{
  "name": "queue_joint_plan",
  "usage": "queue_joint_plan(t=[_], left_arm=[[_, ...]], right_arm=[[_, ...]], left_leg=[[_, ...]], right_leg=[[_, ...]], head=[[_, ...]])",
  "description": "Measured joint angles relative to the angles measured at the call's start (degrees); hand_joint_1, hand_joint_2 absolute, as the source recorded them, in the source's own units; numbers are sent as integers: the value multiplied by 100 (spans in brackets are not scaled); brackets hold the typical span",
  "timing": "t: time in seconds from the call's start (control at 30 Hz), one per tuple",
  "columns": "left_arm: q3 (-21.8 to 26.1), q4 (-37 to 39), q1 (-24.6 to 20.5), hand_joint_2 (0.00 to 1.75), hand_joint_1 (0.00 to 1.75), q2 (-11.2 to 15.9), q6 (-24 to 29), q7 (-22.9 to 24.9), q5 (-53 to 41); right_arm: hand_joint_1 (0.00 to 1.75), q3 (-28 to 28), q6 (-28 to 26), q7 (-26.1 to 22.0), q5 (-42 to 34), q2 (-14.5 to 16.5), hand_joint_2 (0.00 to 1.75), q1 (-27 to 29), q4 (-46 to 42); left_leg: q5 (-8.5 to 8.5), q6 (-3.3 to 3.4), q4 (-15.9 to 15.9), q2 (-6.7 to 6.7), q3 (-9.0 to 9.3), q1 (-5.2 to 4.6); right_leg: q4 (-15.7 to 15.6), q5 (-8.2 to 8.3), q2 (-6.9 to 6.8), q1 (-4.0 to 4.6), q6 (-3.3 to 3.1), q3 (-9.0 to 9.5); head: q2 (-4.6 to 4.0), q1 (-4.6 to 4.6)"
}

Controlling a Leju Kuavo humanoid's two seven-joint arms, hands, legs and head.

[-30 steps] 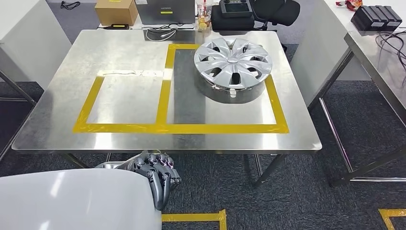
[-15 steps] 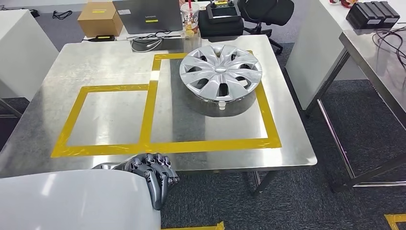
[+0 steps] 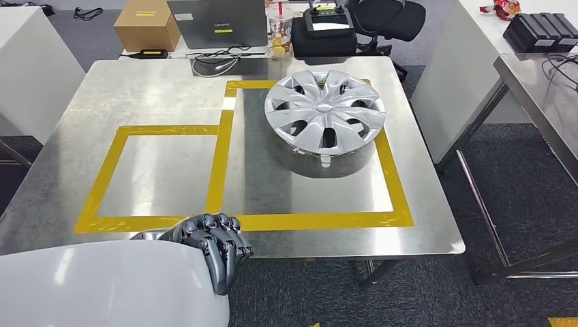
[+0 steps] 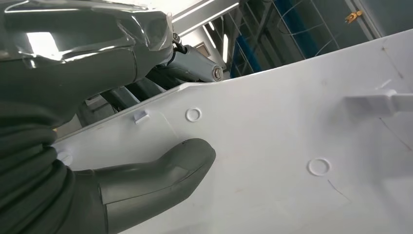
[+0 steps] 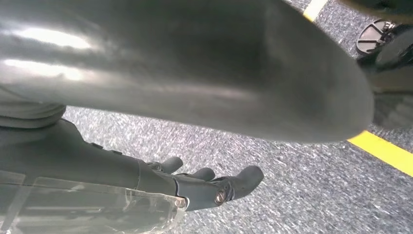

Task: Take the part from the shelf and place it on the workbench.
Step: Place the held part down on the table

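Observation:
I hold a large white part (image 3: pixel 102 286) at the lower left of the head view. My left hand (image 3: pixel 215 246) grips its right edge with fingers curled over the rim. In the left wrist view the thumb (image 4: pixel 160 170) presses on the part's (image 4: pixel 292 146) smooth white surface. The steel workbench (image 3: pixel 170 88) lies just ahead, marked with yellow tape rectangles (image 3: pixel 221 157). My right hand (image 5: pixel 204 183) hangs over the grey carpet, fingers spread and holding nothing.
A silver wheel cover (image 3: pixel 325 109) sits on a metal ring inside the right taped rectangle. A cardboard box (image 3: pixel 146 24), laptop (image 3: pixel 218 24), cup (image 3: pixel 279 24) and black case (image 3: pixel 326 30) stand behind the bench. Another steel table (image 3: pixel 538 75) stands to the right, a white cabinet (image 3: pixel 31 61) to the left.
The whole view has shifted: the camera has moved and the workbench now lies nearer and lower in the picture. My left hand keeps its grip on the white part.

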Motion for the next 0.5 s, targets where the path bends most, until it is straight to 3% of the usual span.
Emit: queue_joint_plan(t=[0.03, 0.07, 0.1, 0.2, 0.27, 0.3, 0.4, 0.43, 0.47, 0.5], left_arm=[[5, 0, 1, 175, 175, -8, 1, 0, 19], [14, -2, 2, 175, 175, -17, 3, 3, 39], [24, -8, 5, 175, 175, -29, 13, 12, 58], [84, -36, 15, 175, 175, -47, 165, 45, -66], [179, -68, 24, 175, 175, -44, 449, 33, -499], [242, -82, 26, 175, 175, -39, 632, 46, -819], [396, -62, -44, 175, 175, 16, 1130, 296, -2080], [429, -21, -98, 175, 175, 50, 1259, 410, -2550], [459, 35, -165, 175, 175, 88, 1365, 501, -2974], [492, 100, -240, 175, 175, 131, 1452, 556, -3289]], right_arm=[[0, 7, 5, 1, -1, 1, 0, -1, 1], [0, 13, 9, 3, -3, 1, 0, -2, 1], [0, 20, 12, 6, -5, 2, 0, -6, 2], [0, 52, 6, 19, 24, 4, 0, -9, 2], [0, 89, -30, 13, 69, 4, 0, -3, 2], [0, 113, -48, 6, 96, 3, 0, -1, 2], [0, 211, -73, -15, 199, 1, 0, -8, 2], [0, 251, -78, -20, 234, 4, 0, -18, 2], [0, 291, -82, -25, 263, 8, 0, -33, 2], [0, 324, -85, -30, 279, 15, 0, -50, 1]], left_leg=[[-38, -36, 40, -8, 8, 6], [-82, -76, 90, -14, 6, 2], [-118, -110, 132, -18, -2, -7], [-166, -183, 171, -22, -8, -5], [-295, -239, 341, -7, -73, 19], [-438, -268, 582, 1, -178, 27], [-922, -321, 1706, 26, -722, 41], [-937, -320, 1883, 32, -821, 45], [-837, -308, 1824, 36, -804, 48], [-652, -281, 1541, 38, -672, 46]], right_leg=[[-417, 193, -9, -22, 54, 176], [-759, 339, -9, -29, 66, 333], [-957, 416, -8, -29, 37, 428], [-1014, 432, 2, -10, -119, 476], [-1022, 431, 0, -31, -189, 501], [-1026, 430, 0, -43, -216, 513], [-1023, 418, -4, -22, -253, 521], [-1023, 415, -5, -11, -256, 524], [-1023, 414, -3, -2, -257, 530], [-1023, 413, 2, 10, -258, 540]], head=[[0, 4], [0, 8], [0, 9], [0, 5], [0, -8], [0, -17], [0, -38], [0, -39], [0, -40], [0, -42]])
